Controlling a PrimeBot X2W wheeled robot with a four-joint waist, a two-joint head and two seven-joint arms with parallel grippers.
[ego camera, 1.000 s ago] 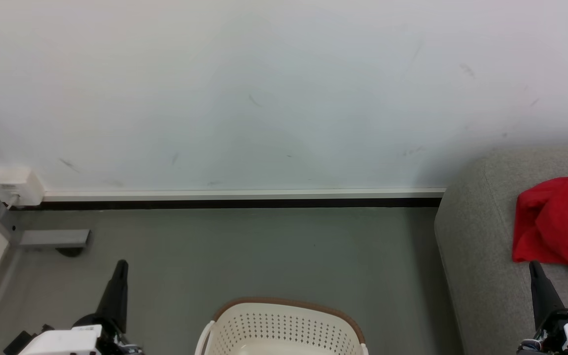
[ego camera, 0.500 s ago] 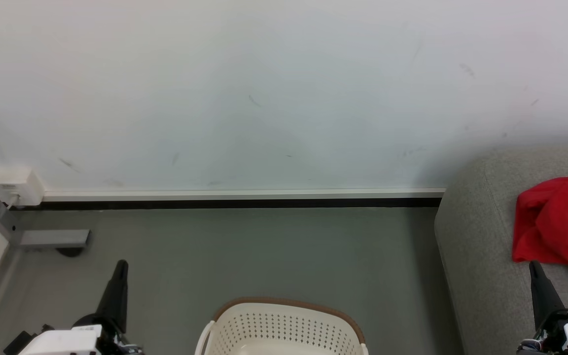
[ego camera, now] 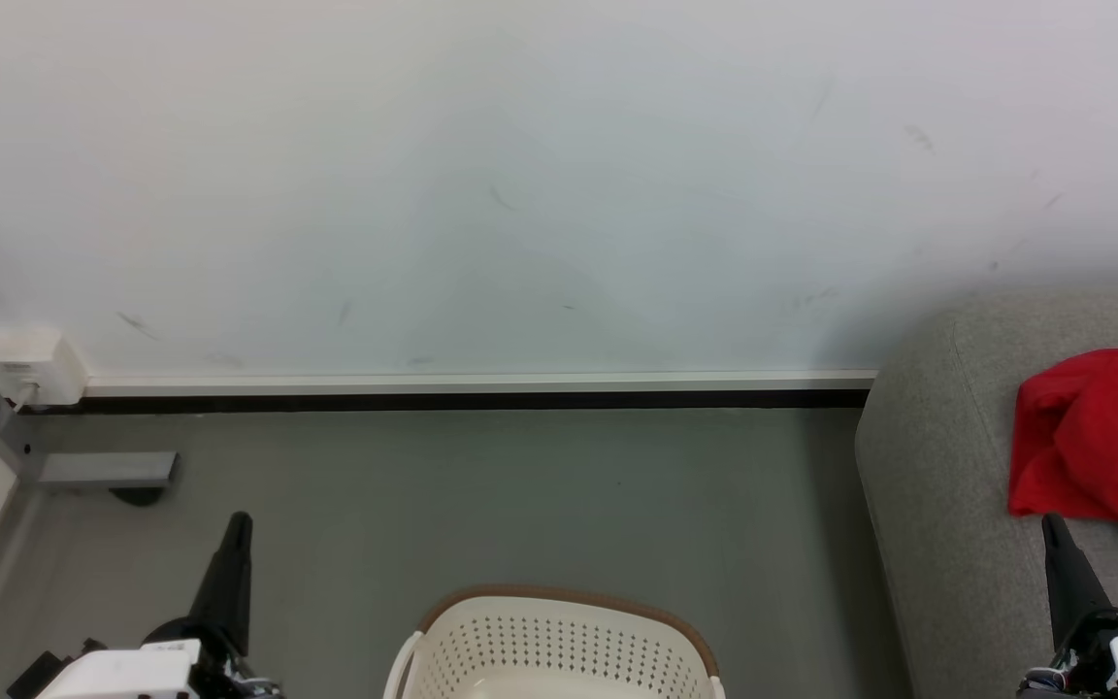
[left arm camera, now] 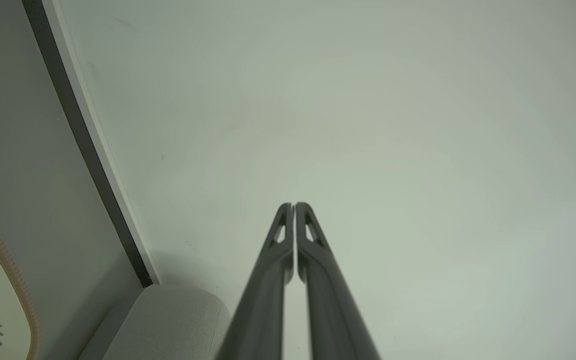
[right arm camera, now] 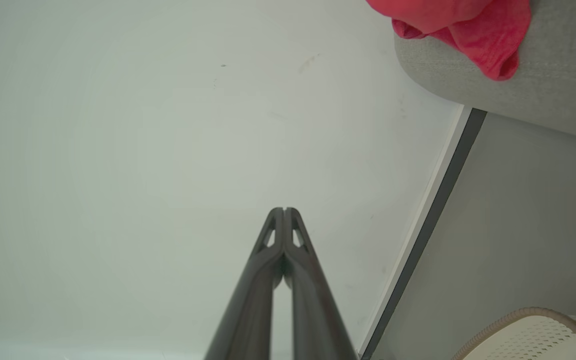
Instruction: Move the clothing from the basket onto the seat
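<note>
Head view: we see red clothing (ego camera: 1098, 437) bunched on the grey seat (ego camera: 937, 466) at 3 o'clock, cut by the frame edge, so at least one piece is already where it belongs. The basket (ego camera: 569, 594) sits on the floor (ego camera: 520, 485) at 6 o'clock, apart from the seat's rounded corner. Just its far wall and brown rim are in frame, so we cannot tell whether more clothing lies inside. The left gripper (ego camera: 238, 522) is at 7 o'clock and the right gripper (ego camera: 1050, 521) at 5 o'clock, both pointing to 12 toward the wall (ego camera: 520, 194). The right tip sits just under the clothing's lower edge in the picture, but the right wrist view puts the fabric up at 1 o'clock, draped over the seat's edge and apart from the fingers. Jaws: both pairs are pressed together tip to tip with nothing between them, plain in each wrist view. Handling, our guess: the clothing is light, soft and limp, not fragile. It will sag and trail once lifted, and a hanging end could catch on the basket's rim. Smooth sports fabric may slip from thin fingers if we take only one flat layer. Better to pinch a thick raised fold or ridge near the top of a heap, several layers at once. Then lift high enough that the tail clears the rim, carry it toward 3 o'clock and let go well in from the seat's edge.
</note>
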